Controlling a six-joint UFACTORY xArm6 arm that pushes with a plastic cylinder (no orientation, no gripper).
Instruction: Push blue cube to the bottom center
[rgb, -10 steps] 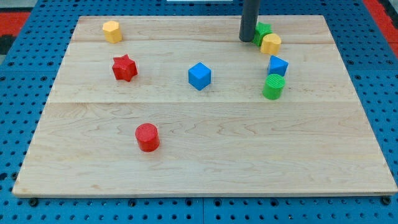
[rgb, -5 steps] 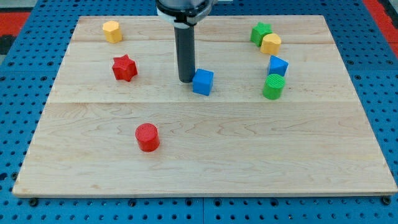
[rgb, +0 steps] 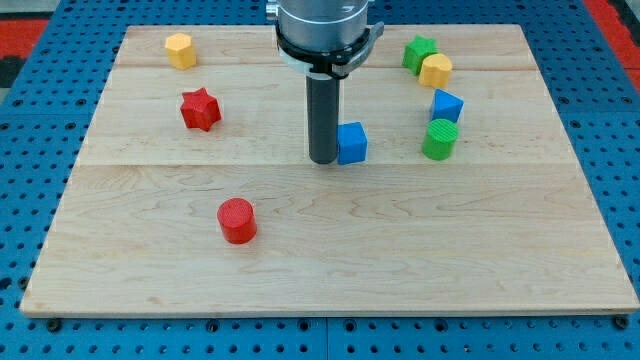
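The blue cube (rgb: 352, 143) sits near the middle of the wooden board (rgb: 330, 260), a little right of centre. My tip (rgb: 323, 159) rests on the board right against the cube's left side, touching it. The dark rod rises straight up from the tip to the arm's grey head at the view's top.
A red cylinder (rgb: 237, 220) lies at lower left. A red star (rgb: 200, 108) and a yellow hexagonal block (rgb: 179, 49) are at upper left. At the right are a green block (rgb: 419, 52), a yellow block (rgb: 436, 70), a second blue block (rgb: 446, 105) and a green cylinder (rgb: 439, 139).
My tip came from the board's top right to the blue cube's left side and pushed it to the right and slightly down. The other blocks have not moved.
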